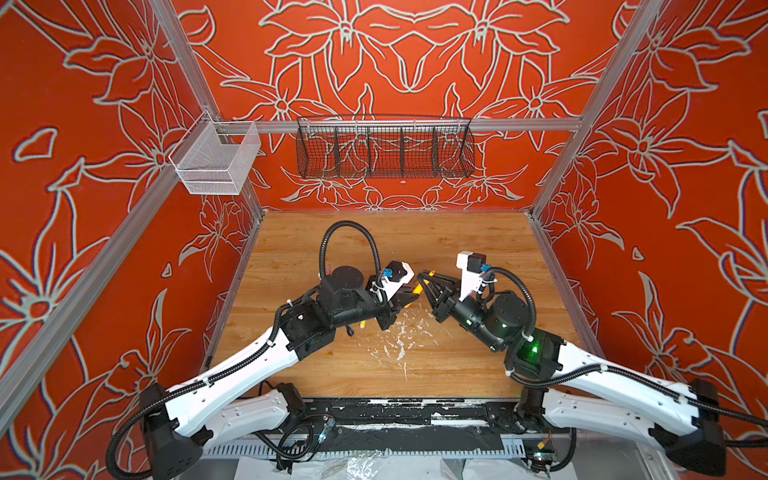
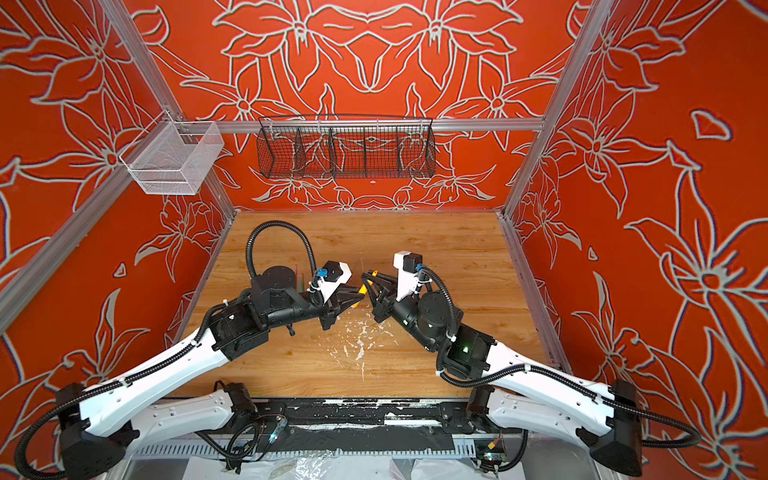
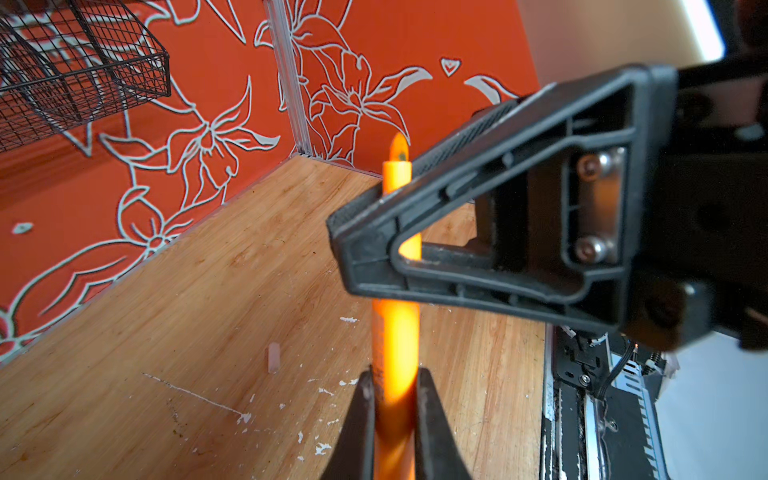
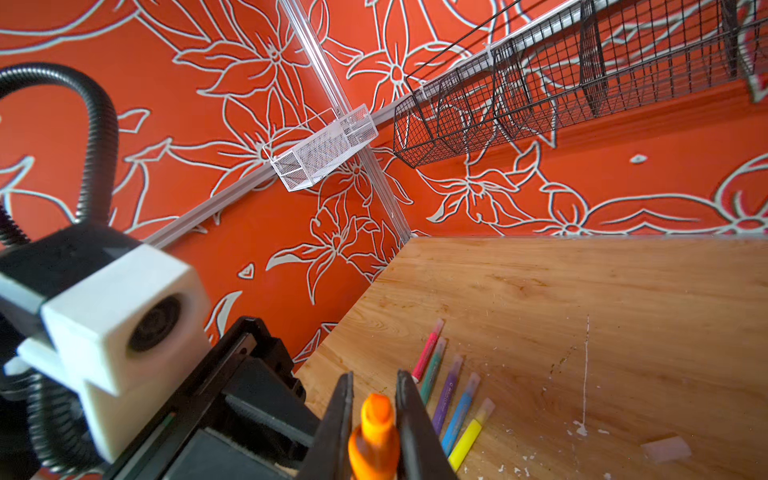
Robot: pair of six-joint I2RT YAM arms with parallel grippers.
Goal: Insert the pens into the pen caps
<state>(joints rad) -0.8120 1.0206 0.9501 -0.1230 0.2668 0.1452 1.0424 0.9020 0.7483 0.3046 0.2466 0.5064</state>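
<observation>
Your left end effector and right end effector both clamp the orange pen over the counter. A cap lies there. Print on the purple pen is unreadable.

Orange pen, red floral walls

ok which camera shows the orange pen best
The left wrist view: the orange pen runs up the frame almost full length, bare tip included, hidden only partway along. The right wrist view shows just its tip end, close up. Both top views give only a small, mostly hidden orange sliver.
</observation>
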